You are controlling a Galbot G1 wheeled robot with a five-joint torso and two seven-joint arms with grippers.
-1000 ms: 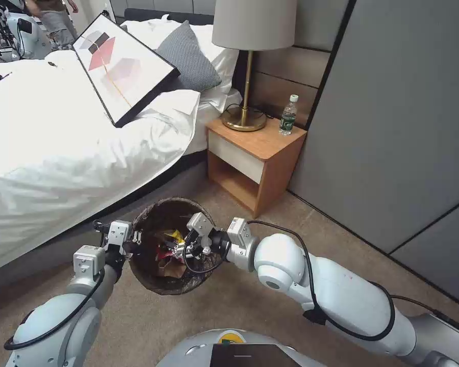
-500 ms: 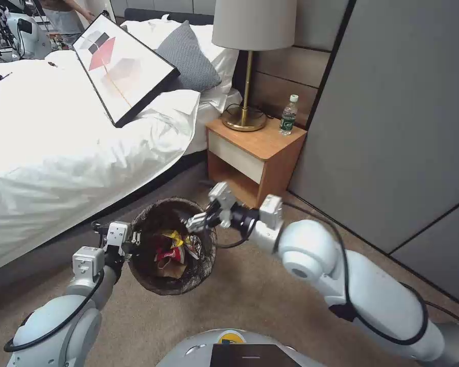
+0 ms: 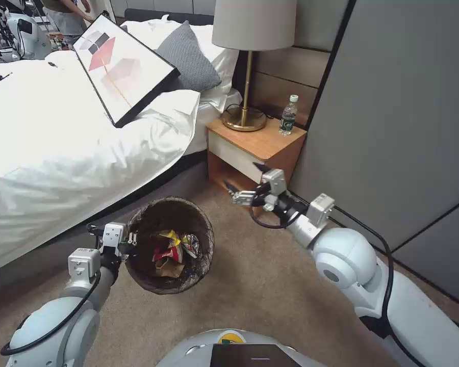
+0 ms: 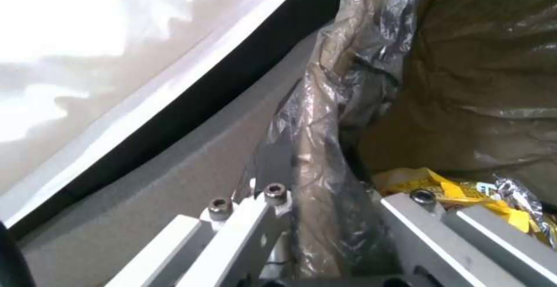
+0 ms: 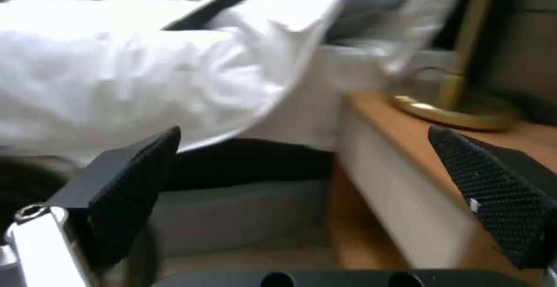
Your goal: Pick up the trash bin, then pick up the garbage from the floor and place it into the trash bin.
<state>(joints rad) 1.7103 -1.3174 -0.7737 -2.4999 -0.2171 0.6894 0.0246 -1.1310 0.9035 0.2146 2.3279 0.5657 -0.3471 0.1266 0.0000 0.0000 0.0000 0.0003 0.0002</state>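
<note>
The trash bin [image 3: 203,227], lined with a dark bag, hangs just above the carpet beside the bed. My left gripper [image 3: 128,239] is shut on its near-left rim. In the left wrist view the left gripper [image 4: 325,217] clamps the bag-covered rim [image 4: 325,148]. Garbage [image 3: 171,250] lies inside the bin: yellow, red and silver wrappers on a tan paper bag. A yellow wrapper [image 4: 458,187] shows past the fingers. My right gripper [image 3: 243,178] is open and holds nothing. It hovers right of the bin, in front of the nightstand. Its dark pads [image 5: 136,178] stand wide apart.
A wooden nightstand [image 3: 270,145] carries a brass lamp [image 3: 246,120] and a water bottle [image 3: 288,115]. The bed [image 3: 61,153], with a framed picture [image 3: 122,66] on it, runs along the left. A grey wall panel [image 3: 392,127] is to the right. Open carpet [image 3: 260,285] lies in front.
My right gripper has come up out of the bin and swung right toward the nightstand. A silver wrapper now lies in the bin. The left gripper and bin have shifted slightly left.
</note>
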